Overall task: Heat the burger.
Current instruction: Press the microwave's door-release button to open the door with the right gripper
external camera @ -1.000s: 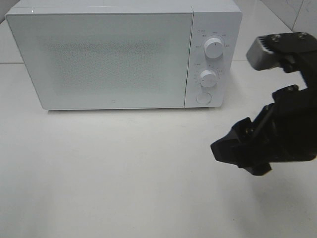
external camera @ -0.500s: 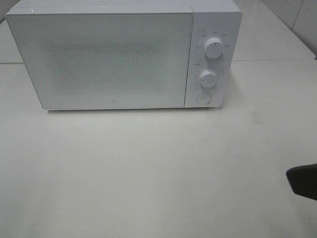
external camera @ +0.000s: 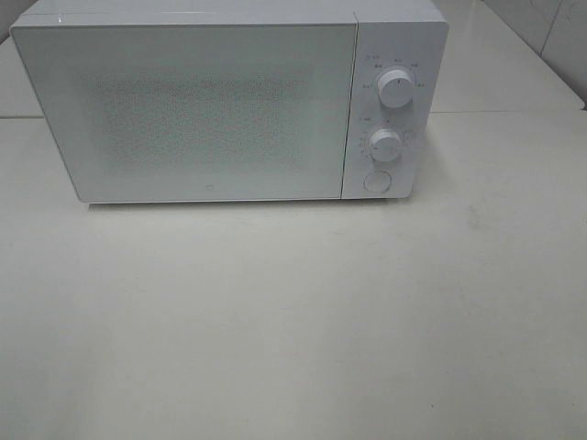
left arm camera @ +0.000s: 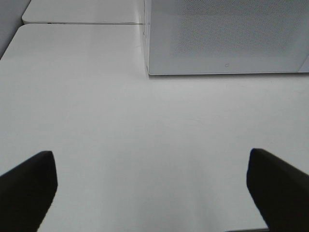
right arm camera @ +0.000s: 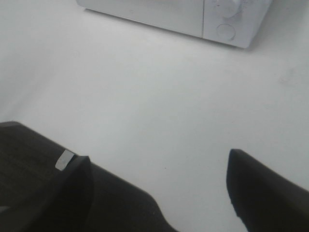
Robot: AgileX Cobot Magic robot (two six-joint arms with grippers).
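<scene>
Left fingers (left arm camera: 29,186): spread fully wide, empty, held over the table (left arm camera: 145,121).
Microwave (external camera: 183,110): door shut, dials (external camera: 396,89) at its right.
Burger: not visible in any view; presumably inside, hence the closed door.
Right fingers (right arm camera: 263,193): apart, holding nothing, standing clear of the Microwave.

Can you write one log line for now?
microwave: door shut | burger: not seen | left pincer: open, empty | right pincer: open, empty

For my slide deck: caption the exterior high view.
Closed white microwave standing on a white table, control panel on its right side.
</scene>
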